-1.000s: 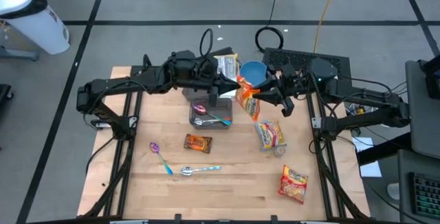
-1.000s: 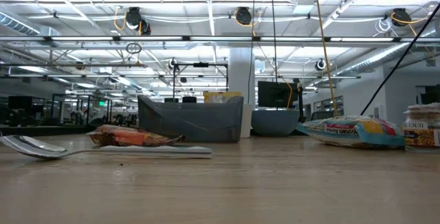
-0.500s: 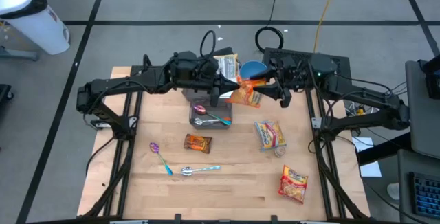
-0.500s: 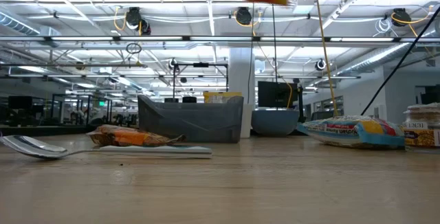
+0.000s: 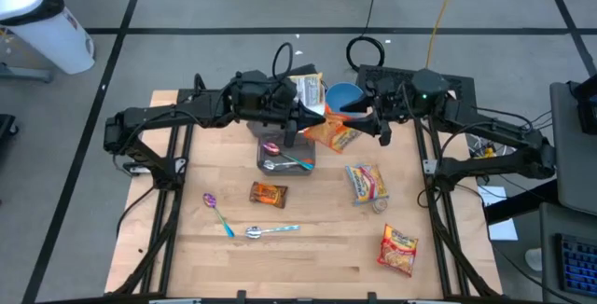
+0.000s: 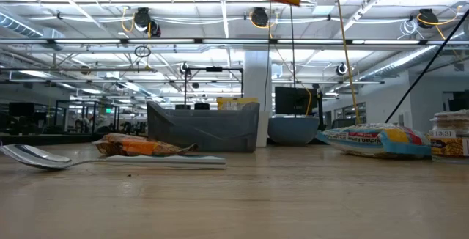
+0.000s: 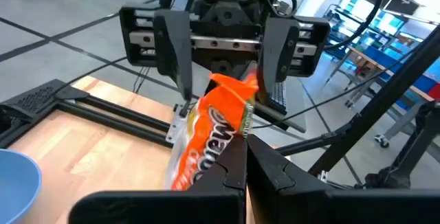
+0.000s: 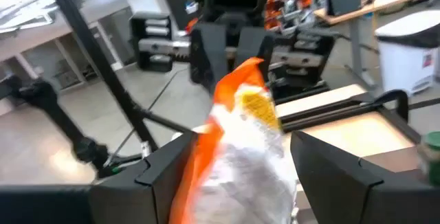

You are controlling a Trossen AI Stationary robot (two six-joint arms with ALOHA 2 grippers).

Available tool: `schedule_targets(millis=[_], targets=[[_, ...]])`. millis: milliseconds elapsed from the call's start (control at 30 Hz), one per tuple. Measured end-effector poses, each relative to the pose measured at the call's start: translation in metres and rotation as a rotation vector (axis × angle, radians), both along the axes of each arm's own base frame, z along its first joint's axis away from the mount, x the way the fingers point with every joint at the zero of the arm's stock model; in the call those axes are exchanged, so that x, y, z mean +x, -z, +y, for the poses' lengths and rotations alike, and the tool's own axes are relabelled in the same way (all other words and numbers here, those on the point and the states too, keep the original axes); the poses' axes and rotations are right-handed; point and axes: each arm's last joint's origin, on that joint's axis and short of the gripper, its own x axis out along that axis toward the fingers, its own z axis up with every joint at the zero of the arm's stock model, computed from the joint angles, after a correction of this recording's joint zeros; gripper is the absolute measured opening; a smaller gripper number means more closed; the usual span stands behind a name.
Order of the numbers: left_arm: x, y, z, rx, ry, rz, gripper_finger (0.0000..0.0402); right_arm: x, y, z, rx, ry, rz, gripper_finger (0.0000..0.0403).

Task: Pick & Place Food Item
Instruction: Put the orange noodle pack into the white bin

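Light wooden worktop (image 5: 308, 248) under two dark arms meeting at its far middle. Left gripper (image 5: 312, 115) reaches in from the left; its fingers are pressed together on the corner of the orange crinkly snack bag (image 5: 333, 133). Right gripper (image 5: 371, 117) faces it from the right, fingers spread apart either side of the bag; whether the pads touch the bag, cannot tell. The bag hangs in the air between the two grippers, well above the worktop, just beside the grey rectangular bin (image 5: 285, 152) and near the blue round bowl (image 5: 343, 96).

Smaller stuff: the bin holds a pink-headed spoon (image 5: 271, 147) and a metal spoon (image 5: 280, 164). Yellow-red noodle packet (image 5: 367, 183) right of the middle, second red-yellow packet (image 5: 398, 249) at the near right, small brown-orange wrapper (image 5: 268, 194) near the middle, purple-headed spoon (image 5: 215, 207) and a silver spoon with pale blue handle (image 5: 270, 231) toward the near left.

Looks like a mid-air handover of the bag. Risks: if the left gripper lets go before the right one has clamped, the bag drops, likely onto the bin edge or the bowl. Thin corner pinch means the slack bag may slip or swing. If both pull while clamped, the bag could tear. Grippers face each other closely, so collision is possible.
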Motion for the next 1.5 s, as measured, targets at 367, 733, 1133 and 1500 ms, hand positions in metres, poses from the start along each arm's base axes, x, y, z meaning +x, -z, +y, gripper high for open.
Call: schedule_targets(millis=[367,733,1133,1500], targets=[[0.0,0.0,-0.001,-0.01,0.027,-0.001,0.0,0.006,0.006,-0.001,0.005,-0.039,0.033,0.021],[0.0,0.0,-0.003,-0.016,0.046,0.001,0.0,0.016,0.012,-0.004,0.003,-0.048,0.048,0.0165],[0.0,0.0,-0.004,-0.015,0.051,0.003,0.0,0.015,0.01,-0.003,-0.004,-0.048,0.029,0.0088],[0.0,0.005,-0.007,-0.038,0.057,0.057,0.0001,0.015,0.01,-0.002,-0.002,-0.078,0.029,0.0003]])
